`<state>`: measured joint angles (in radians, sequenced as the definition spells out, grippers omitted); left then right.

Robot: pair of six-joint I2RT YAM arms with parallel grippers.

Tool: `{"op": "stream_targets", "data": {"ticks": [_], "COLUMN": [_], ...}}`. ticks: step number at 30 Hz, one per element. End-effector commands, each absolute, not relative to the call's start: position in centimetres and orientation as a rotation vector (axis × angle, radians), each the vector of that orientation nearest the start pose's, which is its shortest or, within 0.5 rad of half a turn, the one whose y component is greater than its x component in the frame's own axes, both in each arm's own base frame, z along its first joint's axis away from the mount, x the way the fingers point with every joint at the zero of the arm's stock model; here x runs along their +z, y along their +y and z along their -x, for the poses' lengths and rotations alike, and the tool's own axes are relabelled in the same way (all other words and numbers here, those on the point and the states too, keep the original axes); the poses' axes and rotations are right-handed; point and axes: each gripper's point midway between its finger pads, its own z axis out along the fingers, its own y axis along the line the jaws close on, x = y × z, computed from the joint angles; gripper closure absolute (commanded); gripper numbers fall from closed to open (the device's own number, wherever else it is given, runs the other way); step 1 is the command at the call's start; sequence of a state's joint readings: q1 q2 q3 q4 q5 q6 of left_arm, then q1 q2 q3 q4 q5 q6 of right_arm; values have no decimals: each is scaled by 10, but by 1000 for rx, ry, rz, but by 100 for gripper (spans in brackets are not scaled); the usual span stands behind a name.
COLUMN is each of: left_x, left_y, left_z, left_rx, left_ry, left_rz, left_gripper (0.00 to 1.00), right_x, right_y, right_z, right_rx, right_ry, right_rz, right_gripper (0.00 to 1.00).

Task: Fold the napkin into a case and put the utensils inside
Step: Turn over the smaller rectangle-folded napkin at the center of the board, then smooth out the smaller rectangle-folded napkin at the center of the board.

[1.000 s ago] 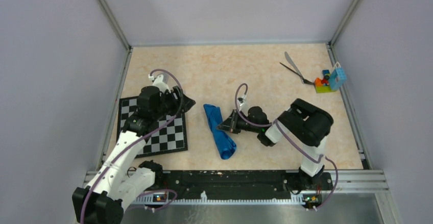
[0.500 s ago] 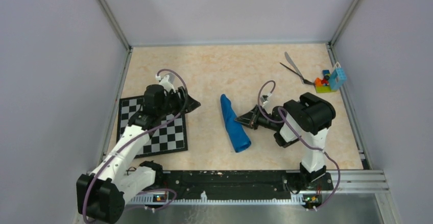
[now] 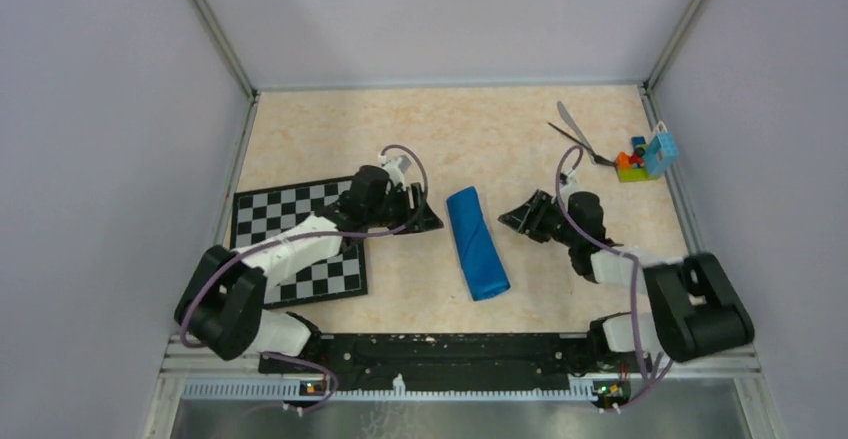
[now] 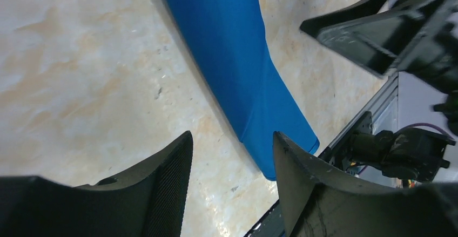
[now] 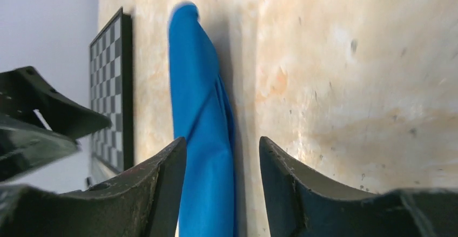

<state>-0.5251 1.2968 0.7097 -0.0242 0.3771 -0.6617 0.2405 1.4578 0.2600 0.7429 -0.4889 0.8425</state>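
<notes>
The napkin (image 3: 476, 244) lies folded into a narrow blue strip in the middle of the table (image 3: 400, 129), slanting from its far end down to the right, between the two grippers and touching neither.

The left gripper (image 3: 430, 217) sits just left of it, jaws apart and empty. The right gripper (image 3: 512, 217) sits just right of it, and its wrist view shows the fingers spread with nothing gripped between them.

The fold looks finished, so the step in hand is probably adjusting the folded napkin with both grippers. The utensils lie crossed at the far right edge, beside the toy blocks (image 3: 640, 157) and well apart from the cloth.

After that, the right arm, being the nearer, should fetch one piece at a time. It should grip a handle where it is clear of the other piece and keep away from the blocks. The left arm should pin or lift the top layer at the mouth so the pouch neither slides nor springs open. I cannot tell which end is the mouth.

The cloth is shiny and smooth, with a crease running along its length. One layer overlaps another toward the near end, which looks slightly wider and rounder. It will likely slip on the table. The chessboard (image 3: 325, 274) lies to the left under the left arm.
</notes>
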Motion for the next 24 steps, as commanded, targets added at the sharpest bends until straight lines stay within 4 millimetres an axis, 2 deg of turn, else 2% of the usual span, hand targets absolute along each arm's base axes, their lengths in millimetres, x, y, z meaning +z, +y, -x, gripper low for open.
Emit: {"op": "stream_targets", "data": {"ticks": [1,3,5,7,9,12,14,18,21,22,24], "left_x": [148,142,138,128,124,107,95,80,90,101,112], "left_y": [-303,-319,-337,-351,-361,-371,-378,-383,-378,-375,-366], "left_z": [-294,-304,-311,-319,-328,-343,-350,-350,-344,-340,-331], "left_rx": [-1175,-1204,-1248,-1271,-1273,-1247,-1247,-1200,-1192,-1194,-1176], "left_ry": [2202,2203,2202,2214,2210,2236,2260,2283,2268,2248,2239], "left_rz": [-131,-134,-158,-152,-141,-120,-110,-117,-141,-156,-177], "left_gripper": [40,43,47,51,55,57,59,60,56,54,50], "right_x": [46,62,73,79,74,57,42,25,21,22,37], "right_y": [148,159,183,204,215,214,213,231,229,223,219], "right_z": [-264,-257,-245,-230,-213,-197,-184,-159,-159,-162,-169], "right_rx": [722,704,821,959,1024,1051,1072,1171,1116,1050,991], "right_ry": [2337,2333,2324,2322,2340,2375,2400,2450,2468,2482,2451], "right_rz": [-177,-87,12,67,104,73,43,41,63,81,117], "right_gripper": [48,51,57,71,80,88,90,90,89,89,87]}}
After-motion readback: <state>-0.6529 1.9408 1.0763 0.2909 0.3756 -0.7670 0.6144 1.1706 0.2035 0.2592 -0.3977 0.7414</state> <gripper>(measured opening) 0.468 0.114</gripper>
